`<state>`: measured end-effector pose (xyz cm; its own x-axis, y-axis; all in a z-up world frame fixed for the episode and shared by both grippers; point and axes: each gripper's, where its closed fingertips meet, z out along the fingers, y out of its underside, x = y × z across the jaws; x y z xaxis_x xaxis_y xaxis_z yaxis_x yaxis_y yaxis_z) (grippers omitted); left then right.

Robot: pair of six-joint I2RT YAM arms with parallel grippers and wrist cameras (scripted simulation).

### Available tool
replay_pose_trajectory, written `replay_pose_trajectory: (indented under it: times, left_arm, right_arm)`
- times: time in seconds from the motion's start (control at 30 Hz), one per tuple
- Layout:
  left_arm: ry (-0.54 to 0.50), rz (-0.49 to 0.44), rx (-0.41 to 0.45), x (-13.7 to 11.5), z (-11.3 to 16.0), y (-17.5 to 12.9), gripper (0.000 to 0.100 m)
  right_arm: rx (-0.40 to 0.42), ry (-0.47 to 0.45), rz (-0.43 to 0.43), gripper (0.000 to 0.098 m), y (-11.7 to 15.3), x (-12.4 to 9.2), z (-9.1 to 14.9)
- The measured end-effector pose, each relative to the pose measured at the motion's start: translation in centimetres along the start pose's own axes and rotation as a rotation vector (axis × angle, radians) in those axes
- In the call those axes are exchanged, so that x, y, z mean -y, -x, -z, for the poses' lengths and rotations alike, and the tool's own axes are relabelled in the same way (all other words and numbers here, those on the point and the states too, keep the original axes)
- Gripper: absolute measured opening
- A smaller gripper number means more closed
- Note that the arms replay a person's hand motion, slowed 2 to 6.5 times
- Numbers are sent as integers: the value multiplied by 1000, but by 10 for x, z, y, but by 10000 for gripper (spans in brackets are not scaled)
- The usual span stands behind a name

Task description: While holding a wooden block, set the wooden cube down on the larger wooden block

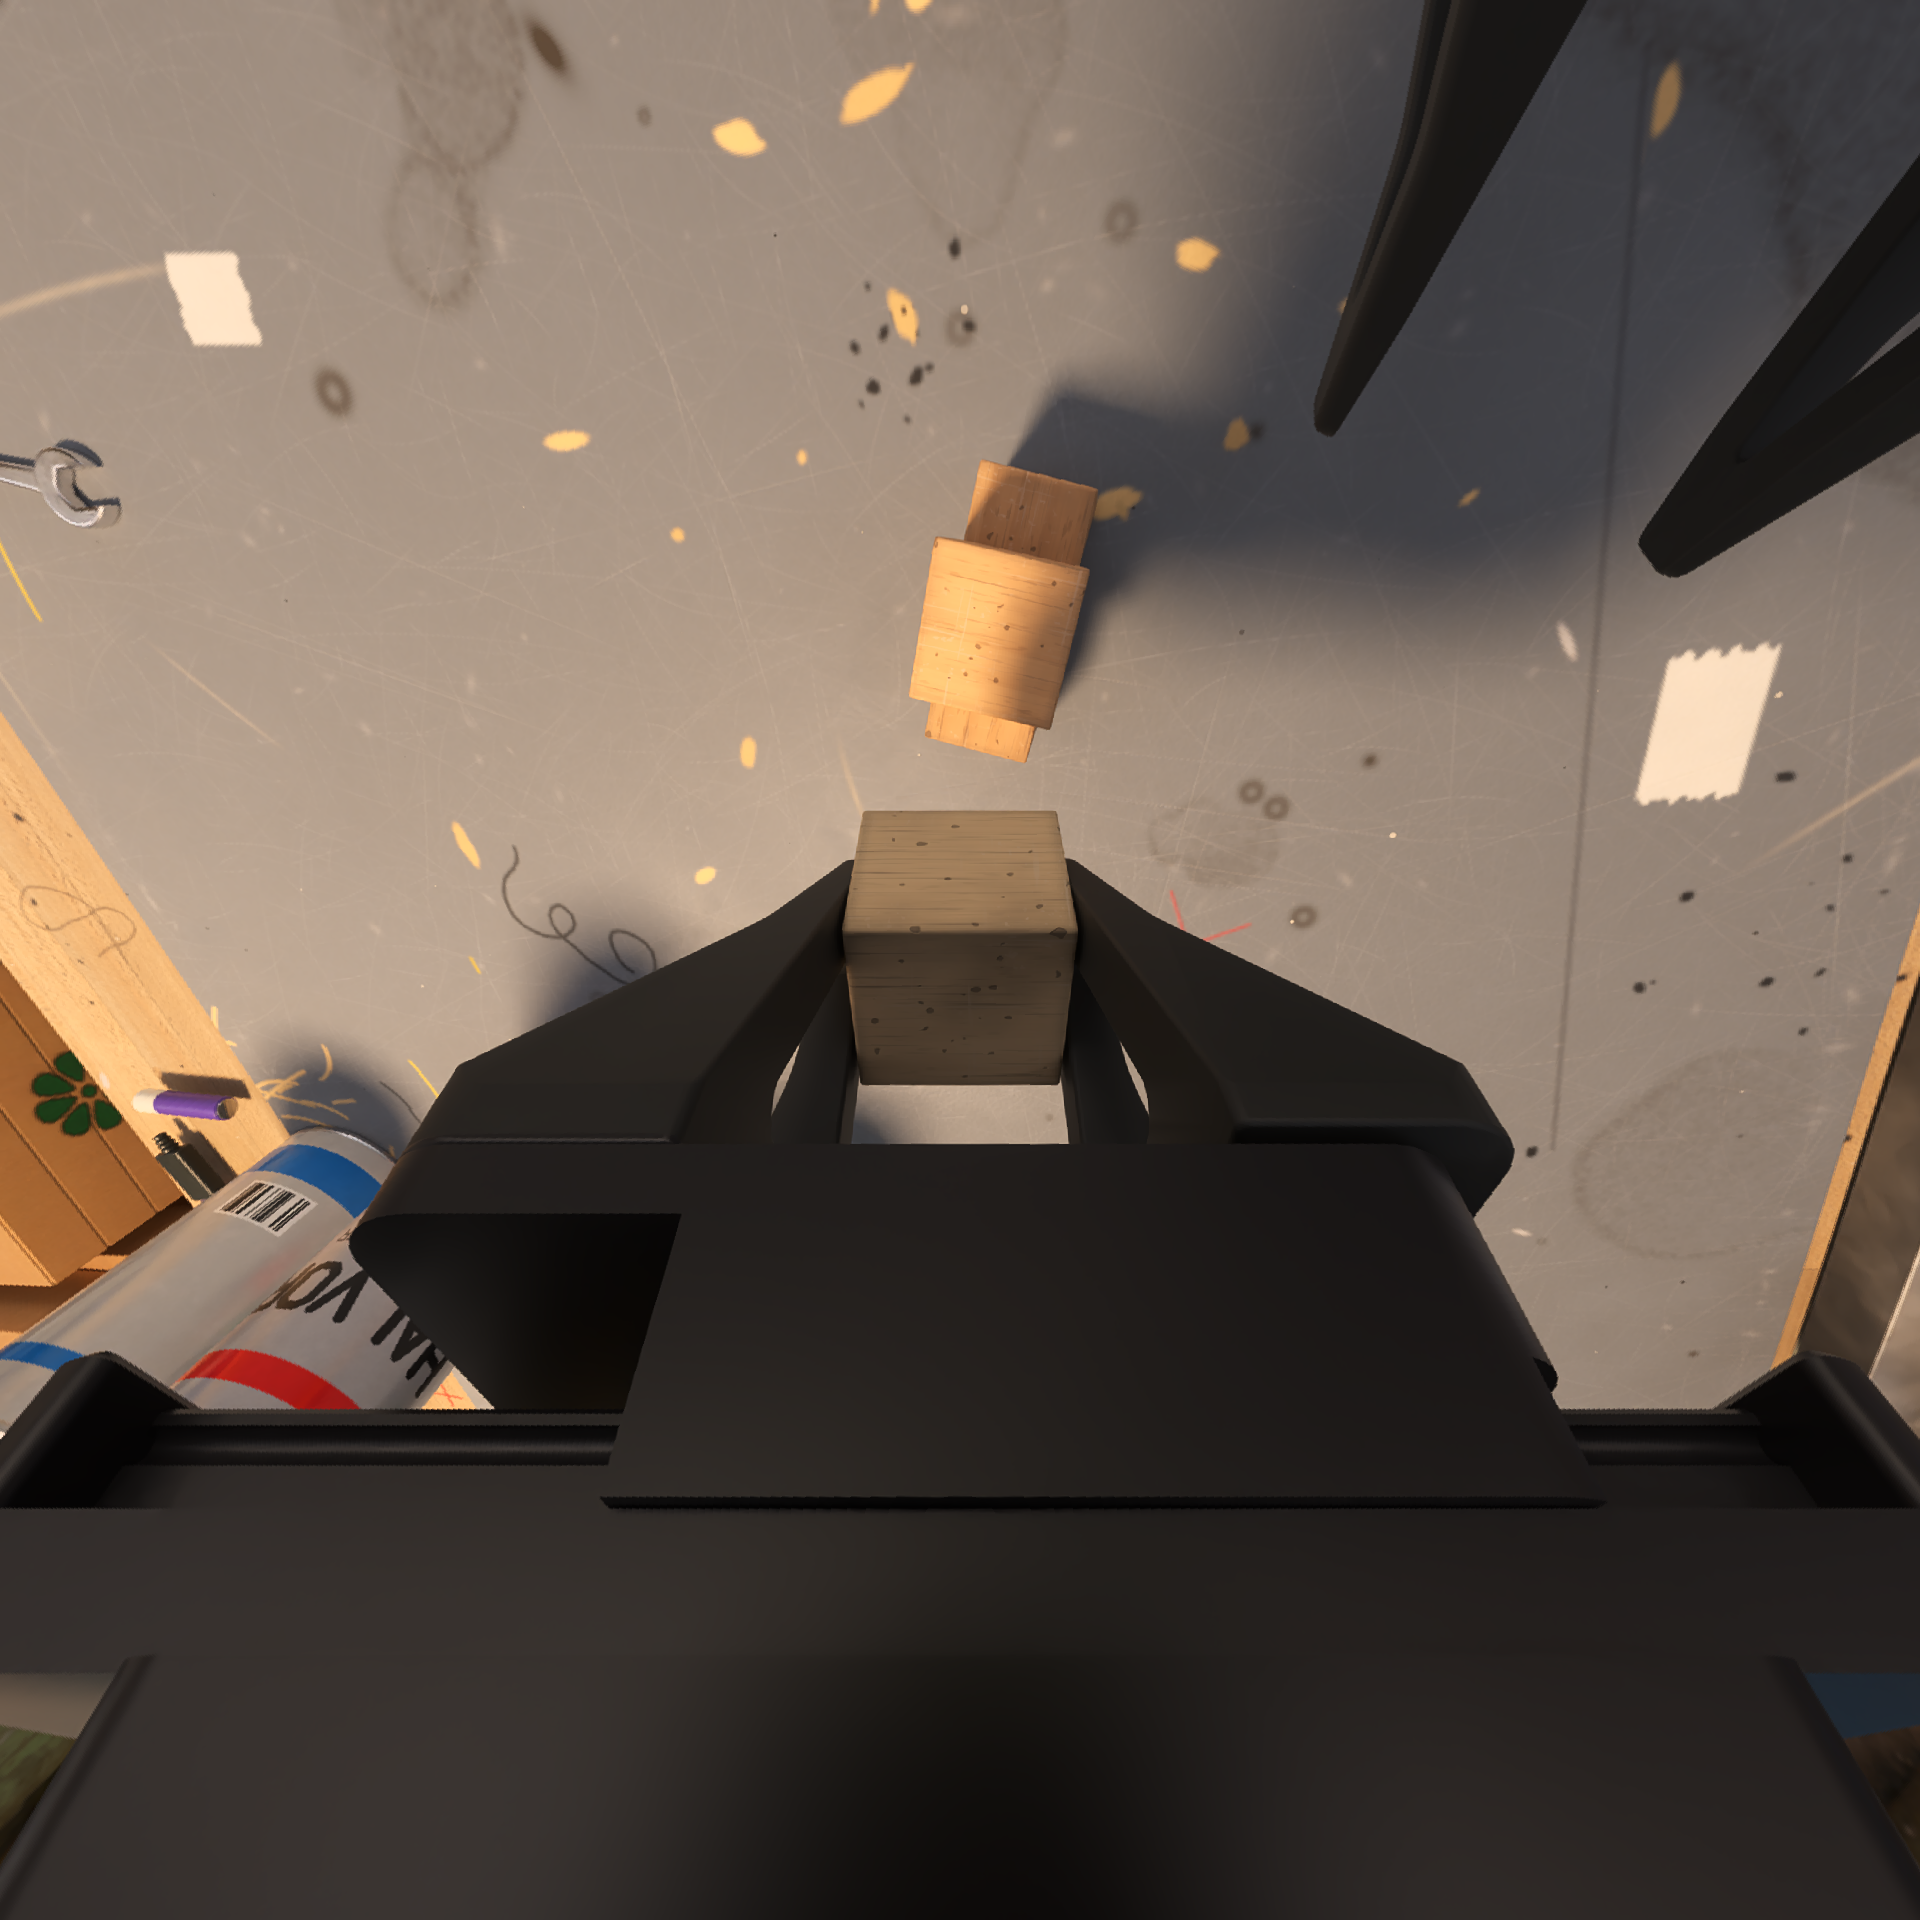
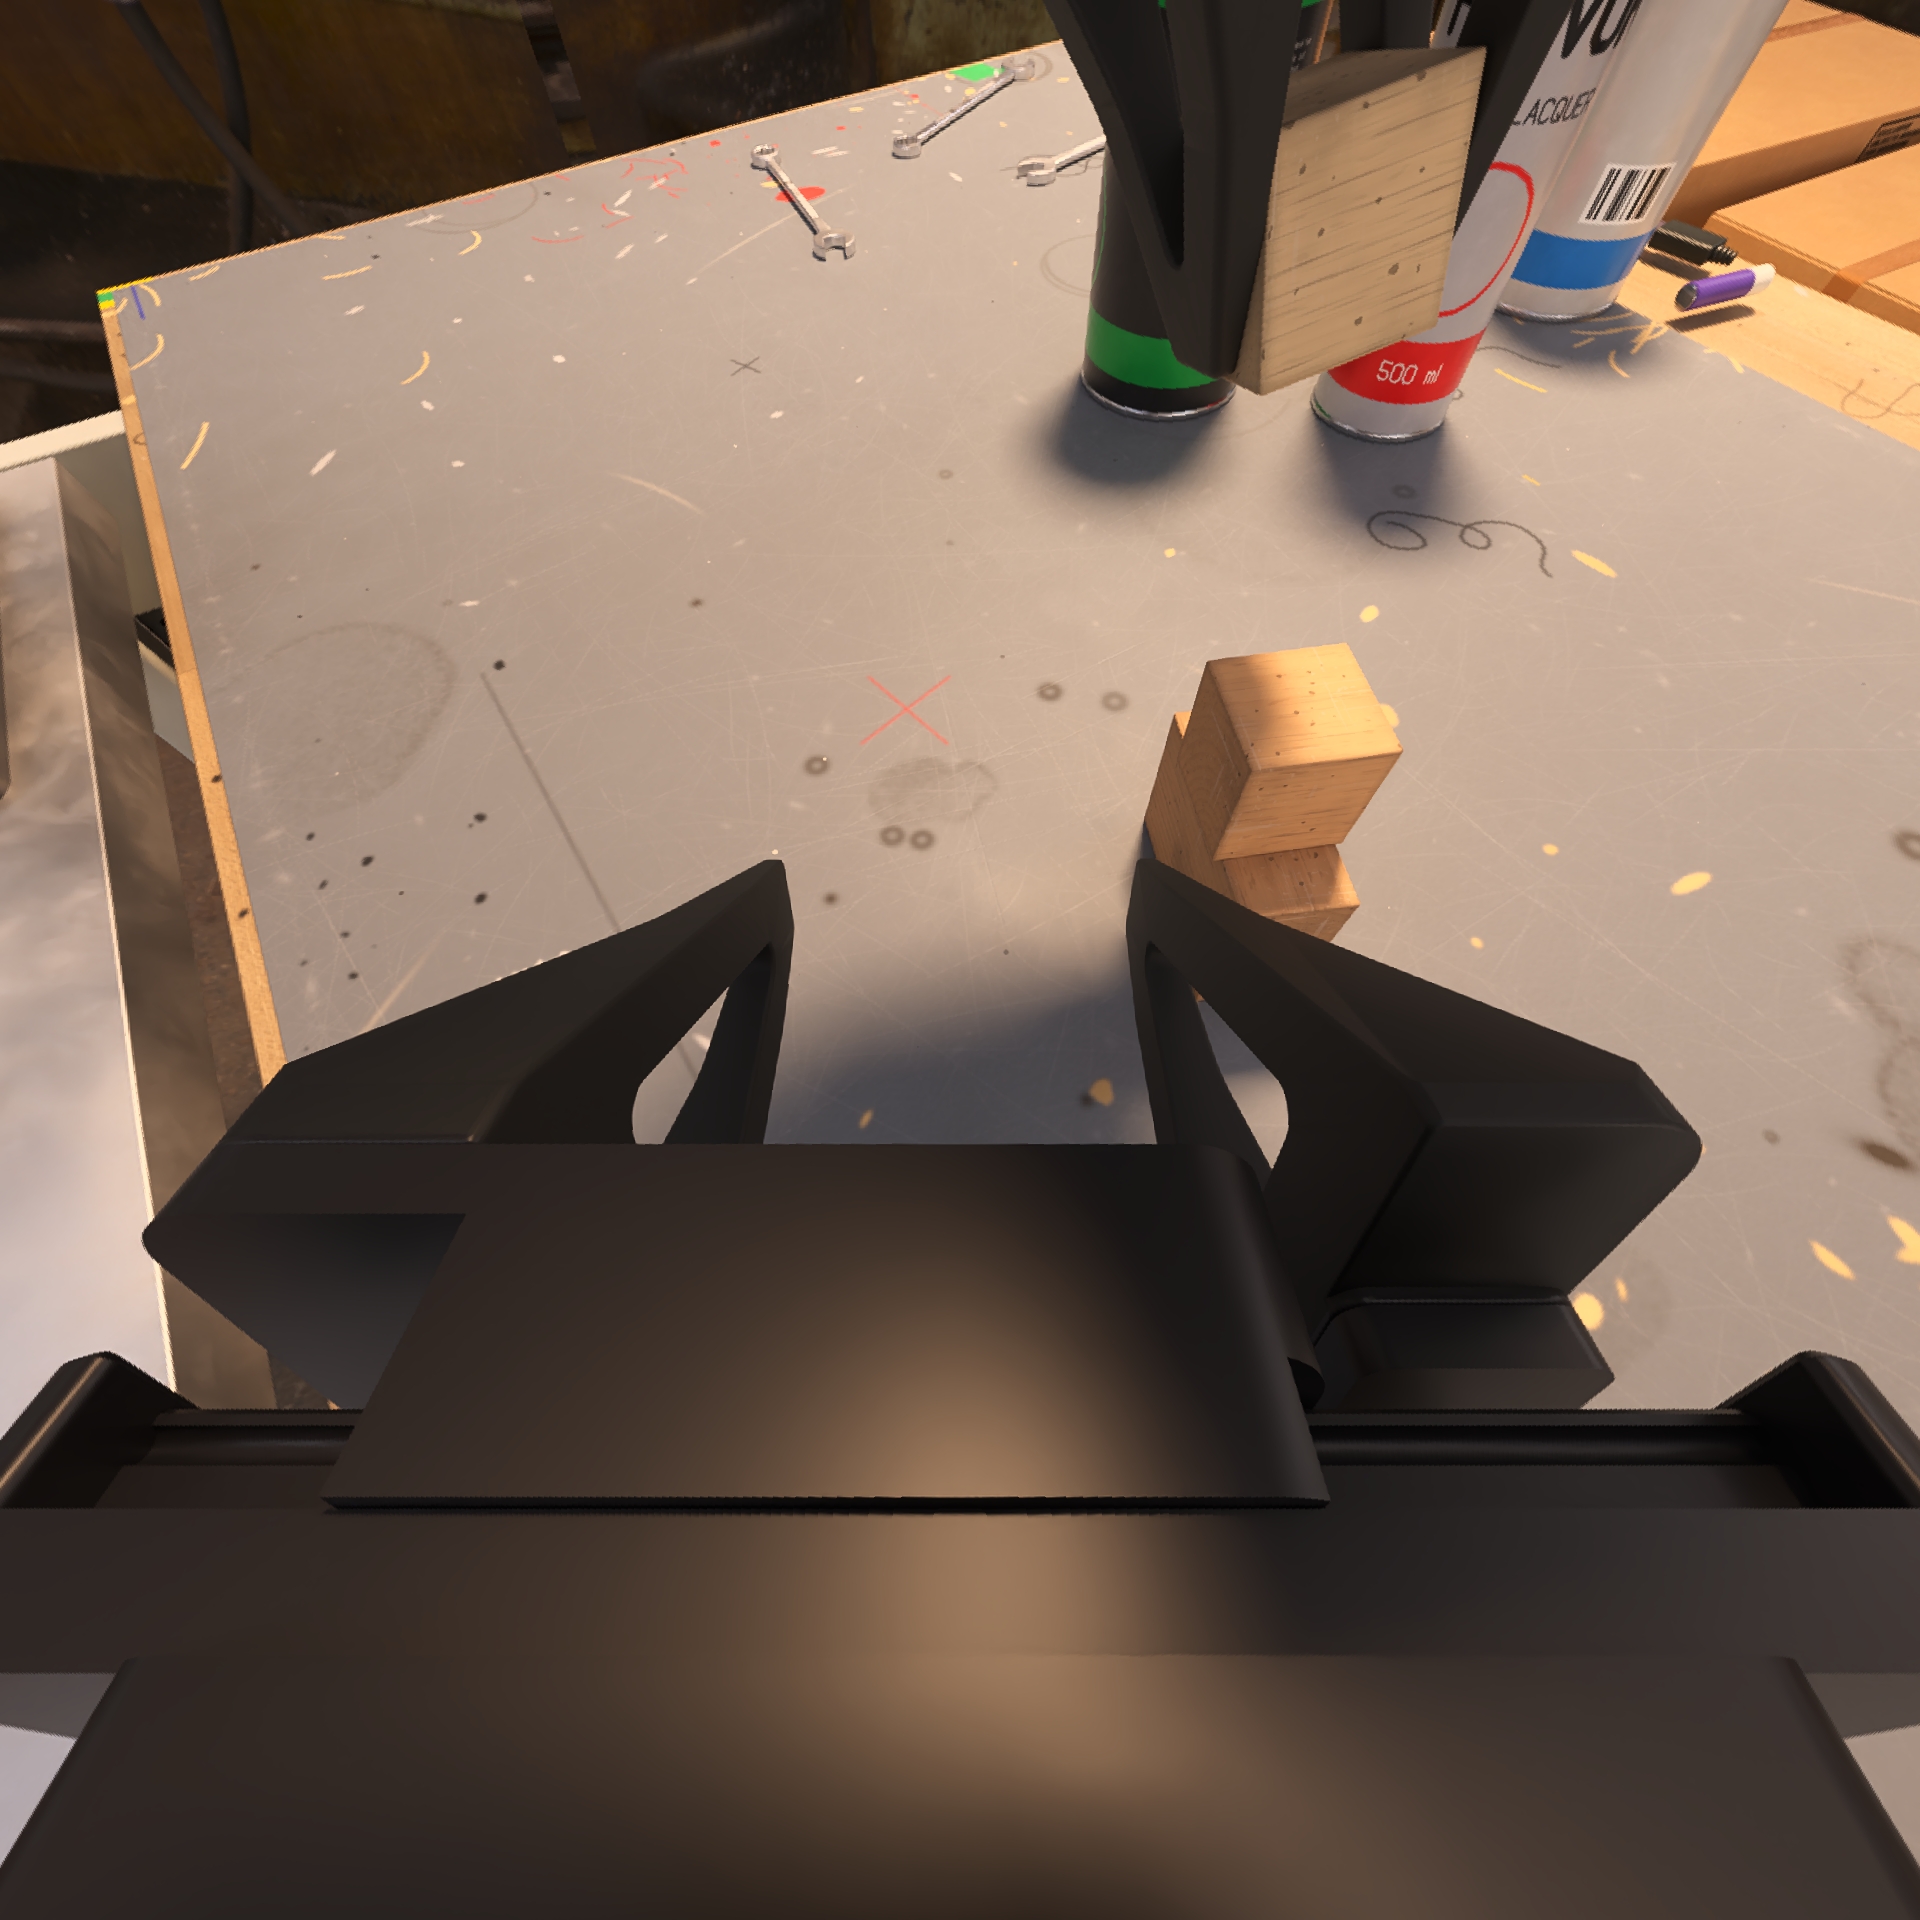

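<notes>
My left gripper [image 1: 961, 894] is shut on a wooden block [image 1: 956, 945] and holds it above the grey table. Below it, a wooden cube [image 1: 995, 634] rests on top of a longer, larger wooden block [image 1: 1031, 511] that lies flat. In the right wrist view the cube [image 2: 1294, 727] sits on that larger block [image 2: 1294, 885], just beyond my right fingertip. My right gripper [image 2: 958, 891] is open and empty, low over the table, to the left of the stack. The held block [image 2: 1351, 229] hangs high at the top of that view.
Three spray cans [image 2: 1392, 390] stand behind the stack, in front of cardboard boxes [image 2: 1829, 156] and a purple marker [image 2: 1720, 286]. Wrenches [image 2: 802, 203] lie at the far side. The table edge [image 2: 197, 665] runs along the left. A can [image 1: 239, 1278] stands near my left gripper.
</notes>
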<state>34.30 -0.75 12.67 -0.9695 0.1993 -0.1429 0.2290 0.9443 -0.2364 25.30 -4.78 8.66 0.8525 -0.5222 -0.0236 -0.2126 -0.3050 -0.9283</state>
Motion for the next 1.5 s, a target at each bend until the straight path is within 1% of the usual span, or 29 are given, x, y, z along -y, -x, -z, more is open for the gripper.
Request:
replay_pose_trajectory:
  times: [1.5]
  left_arm:
    - [17,28,-23,-2,-7,0,294]
  right_arm:
    - [12,13,8,533,3,-4,-4]
